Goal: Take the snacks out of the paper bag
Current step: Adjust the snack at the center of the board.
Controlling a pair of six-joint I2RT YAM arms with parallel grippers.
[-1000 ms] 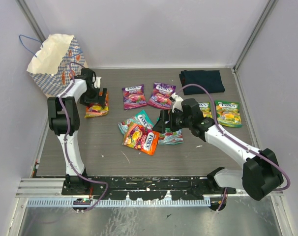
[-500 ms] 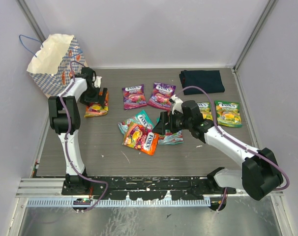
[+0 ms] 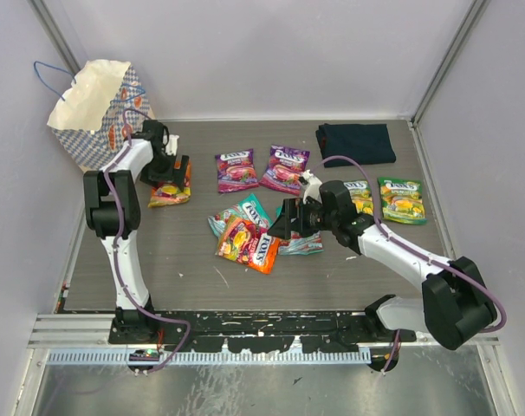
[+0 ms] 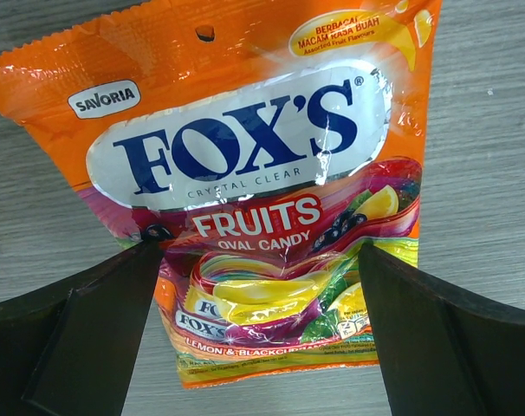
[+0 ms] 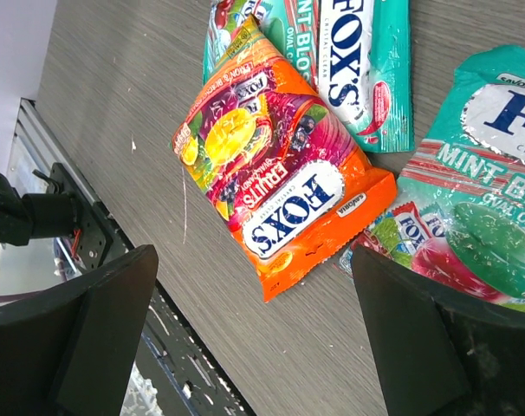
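Eight snacks [image 3: 236,170] lie on the table [image 3: 184,260]; whether more sit inside the bag cannot be told.

Far left: the paper bag [image 3: 91,108] stands tilted in the corner, mouth open, inside the left arm's reach.

Just right of it: the left gripper [image 3: 170,180] hangs over an orange packet [image 4: 245,173]. Jaws are wide apart and the packet lies flat between them, unpinched. Likely a drop spot kept close to the bag.

Centre: two purple packets [image 3: 285,167] far, then a loose pile near, a second orange packet [image 5: 284,186] overlapping teal packets [image 3: 245,208]. The right gripper [image 3: 280,219] hovers above the pile, jaws spread, empty.

Right: two green packets [image 3: 401,199]; a navy cloth [image 3: 356,141] beyond.
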